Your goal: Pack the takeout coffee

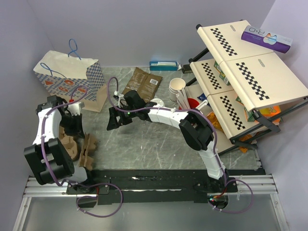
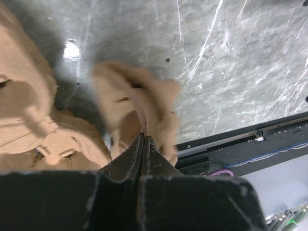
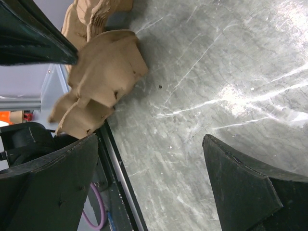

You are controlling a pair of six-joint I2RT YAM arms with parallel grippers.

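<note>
Left wrist view gives me the main worry: the left pincer is pressed together on only a thin edge of the brown pulp cup carrier. This material is soft, so I judge it can tear or slide out when the arm lifts. The picture is also blurred there, and I cannot say how deep the edge sits. A second carrier piece lies just beside it on the surface, and it may catch and be dragged along. The right pincer is spread wide and holds and touches nothing, with only bare surface between its fingers. The takeout coffee is, I believe, the pale shape with a white top just behind the right forearm, near the stack of cups, but the arm hides part of it and I am not sure. If it stands there, a careless swing of that forearm can knock it over.
</note>
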